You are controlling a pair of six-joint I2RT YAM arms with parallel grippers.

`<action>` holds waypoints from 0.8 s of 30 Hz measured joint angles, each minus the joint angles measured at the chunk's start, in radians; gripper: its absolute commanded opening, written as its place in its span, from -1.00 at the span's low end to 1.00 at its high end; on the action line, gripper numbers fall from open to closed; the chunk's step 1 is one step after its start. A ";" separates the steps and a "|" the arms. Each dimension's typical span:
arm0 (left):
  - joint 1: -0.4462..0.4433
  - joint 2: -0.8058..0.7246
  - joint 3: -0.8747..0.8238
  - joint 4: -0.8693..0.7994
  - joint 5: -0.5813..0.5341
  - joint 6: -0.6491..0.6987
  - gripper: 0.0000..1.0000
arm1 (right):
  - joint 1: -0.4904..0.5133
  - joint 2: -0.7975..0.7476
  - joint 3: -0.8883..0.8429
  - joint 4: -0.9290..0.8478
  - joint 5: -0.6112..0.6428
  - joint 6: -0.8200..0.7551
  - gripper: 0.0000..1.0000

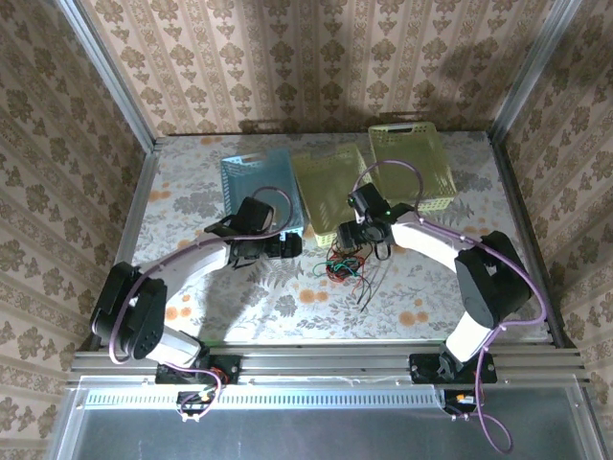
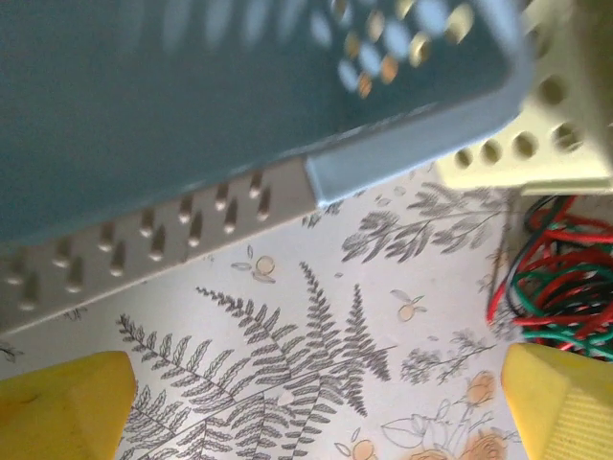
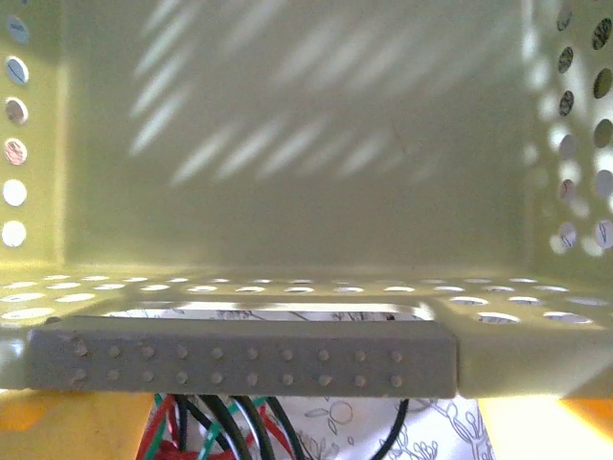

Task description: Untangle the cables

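Pulling out one wire at a time looks like the best way to do this step. The cable bundle [image 1: 350,268] is a knot of red, green and black wires on the flowery desk [image 1: 421,287], just in front of the middle yellow-green basket [image 1: 329,187]. The right gripper [image 3: 306,436] hangs right over the knot. Its yellow fingers sit far apart in the two bottom corners of its own view, holding nothing, and wires run between them. I think it should go down slowly, close on only one or two wires at the edge of the knot, and lift a little. The left gripper [image 2: 306,417] is wide and empty too, low over the bare desk, with the wires off to its right near one fingertip [image 2: 560,402]. It could slide over and pin the rest of the knot so the whole bunch does not come up. The blue basket [image 2: 239,96] sits just past the left gripper. The front rim of the middle basket is very close to the right gripper. Either basket could get bumped, or a wire could catch in its holes. Another yellow-green basket [image 1: 412,163] stands further back, out of the way
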 measured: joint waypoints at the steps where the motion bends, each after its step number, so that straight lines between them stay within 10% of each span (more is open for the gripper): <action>1: 0.002 0.016 0.004 -0.012 -0.001 -0.001 0.95 | 0.000 0.009 0.012 0.000 -0.005 0.003 0.77; 16: 0.177 0.300 0.216 0.074 -0.114 0.132 1.00 | -0.019 0.116 0.137 0.034 -0.135 0.012 0.78; 24: 0.000 0.308 0.324 0.143 -0.049 0.342 1.00 | -0.036 -0.018 0.072 0.012 -0.154 0.004 0.72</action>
